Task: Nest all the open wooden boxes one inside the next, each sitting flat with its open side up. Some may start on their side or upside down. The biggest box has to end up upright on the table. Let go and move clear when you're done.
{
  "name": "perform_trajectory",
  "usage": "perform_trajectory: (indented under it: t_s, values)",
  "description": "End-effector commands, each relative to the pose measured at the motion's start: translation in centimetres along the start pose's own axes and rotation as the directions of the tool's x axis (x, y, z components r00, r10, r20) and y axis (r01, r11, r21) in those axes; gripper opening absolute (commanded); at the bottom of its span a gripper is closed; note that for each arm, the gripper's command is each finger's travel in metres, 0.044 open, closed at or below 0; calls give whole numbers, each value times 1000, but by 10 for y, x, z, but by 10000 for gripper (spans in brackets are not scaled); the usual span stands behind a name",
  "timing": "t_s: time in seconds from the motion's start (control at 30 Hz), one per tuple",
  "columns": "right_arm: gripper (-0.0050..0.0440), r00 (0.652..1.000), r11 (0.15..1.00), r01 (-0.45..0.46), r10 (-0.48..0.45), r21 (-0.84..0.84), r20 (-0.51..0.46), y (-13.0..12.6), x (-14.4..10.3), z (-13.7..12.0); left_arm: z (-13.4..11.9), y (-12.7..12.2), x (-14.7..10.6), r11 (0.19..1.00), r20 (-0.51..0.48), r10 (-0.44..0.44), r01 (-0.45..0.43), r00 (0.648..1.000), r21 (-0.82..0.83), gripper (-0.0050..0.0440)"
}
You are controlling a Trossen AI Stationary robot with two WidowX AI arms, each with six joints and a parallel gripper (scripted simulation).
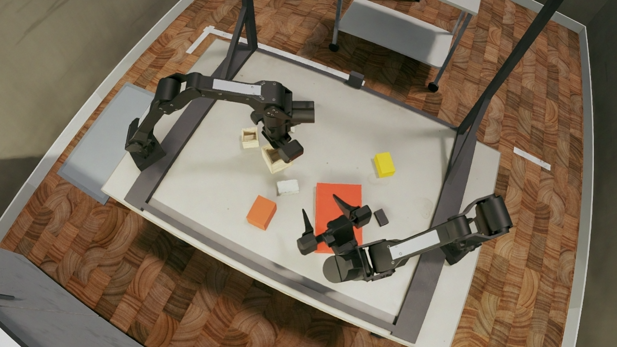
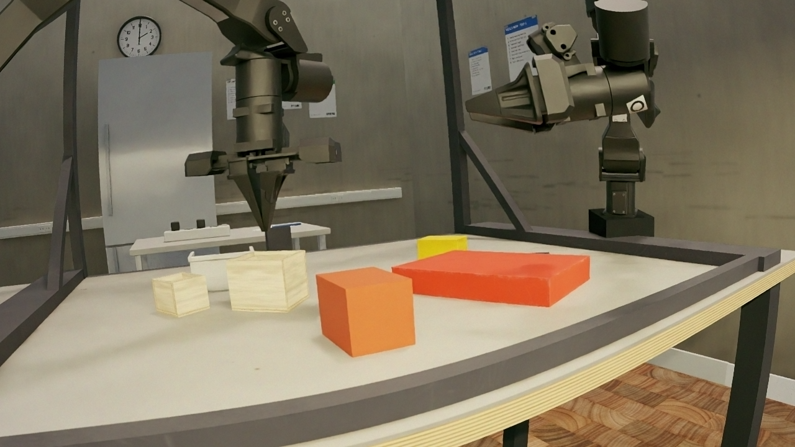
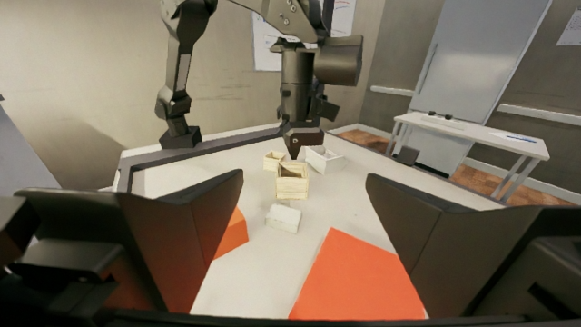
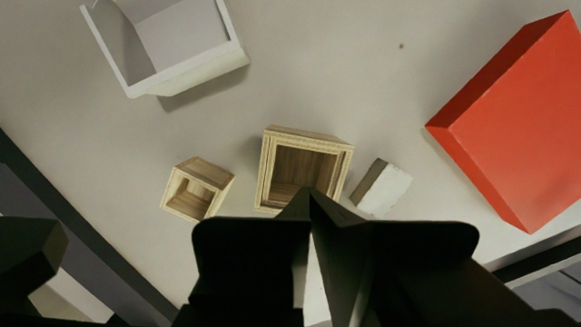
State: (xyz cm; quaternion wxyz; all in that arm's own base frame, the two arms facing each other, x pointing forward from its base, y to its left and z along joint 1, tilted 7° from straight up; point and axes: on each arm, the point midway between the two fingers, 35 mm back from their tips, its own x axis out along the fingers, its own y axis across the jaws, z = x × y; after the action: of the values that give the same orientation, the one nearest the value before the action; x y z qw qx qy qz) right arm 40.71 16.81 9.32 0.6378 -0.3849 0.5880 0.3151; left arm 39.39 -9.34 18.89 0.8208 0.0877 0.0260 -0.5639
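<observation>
Right wrist view shows me a grey-white open container (image 1: pixel 292 129) (image 2: pixel 211 272) (image 3: pixel 324 159) (image 4: pixel 200 77) at about 11 o'clock from the larger pale wooden box (image 1: pixel 269 162) (image 2: pixel 266 283) (image 3: pixel 292 188) (image 4: pixel 262 173); top view only gives a sliver past my arm. Top view does catch a yellow block (image 1: pixel 383 165) (image 2: pixel 441 246) at 3 o'clock from that box, which neither wrist cam gets.

My right gripper (image 1: pixel 278 148) (image 2: pixel 266 226) (image 3: pixel 293 159) (image 4: pixel 306 193) points down above the table (image 1: pixel 345 142) (image 2: pixel 166 356) (image 3: pixel 263 291) (image 4: pixel 363 82), fingers together, nothing held. My left gripper (image 1: pixel 318 203) (image 2: pixel 467 106) (image 3: pixel 305 177) is spread wide and empty, reaching out roughly level.

Boxes are streaky plywood, open side up. The larger one has a double rim, so looks like one's nested inside. The small pale wooden box (image 1: pixel 249 144) (image 2: pixel 189 294) (image 3: pixel 272 163) (image 4: pixel 207 172) is separate, near 9 o'clock in the right wrist view. Also around: a smooth, flat red-orange slab (image 1: pixel 338 193) (image 2: pixel 489 277) (image 3: pixel 359 282) (image 4: pixel 522 136), a plain orange cube (image 1: pixel 261 212) (image 2: pixel 366 311) (image 3: pixel 233 233) and a rough-edged white block (image 1: pixel 288 187) (image 3: pixel 283 218) (image 4: pixel 390 188).
</observation>
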Motion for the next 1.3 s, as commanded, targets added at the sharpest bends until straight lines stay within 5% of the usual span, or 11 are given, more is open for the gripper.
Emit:
perform_trajectory:
  t_s: [0.0, 0.23, 0.63, 1.0, 1.27]
  values:
    - [-50, 999, 975, 19, -25, 223, 24, -2, -23, 3, 7, 1, -1, 1000, 7, 2, -2, 1000, 17, 400]
    - [-50, 999, 895, 12, -27, 445, 28, -2, -33, 2, 7, 1, -1, 1000, 7, 2, -2, 1000, 17, 400]
    - [-50, 1000, 510, -6, -21, 860, 19, -1, -45, 1, 7, 1, -1, 1000, 7, 2, -2, 1000, 17, 400]
    - [-50, 1000, 527, -5, -17, 850, 17, 5, -44, -2, 13, 0, 7, 999, -21, 11, -12, 1000, -37, 400]
    - [-50, 1000, 626, -3, -16, 779, 17, 29, -34, -4, 5, -22, 51, 909, -249, 34, -133, 968, -394, 400]
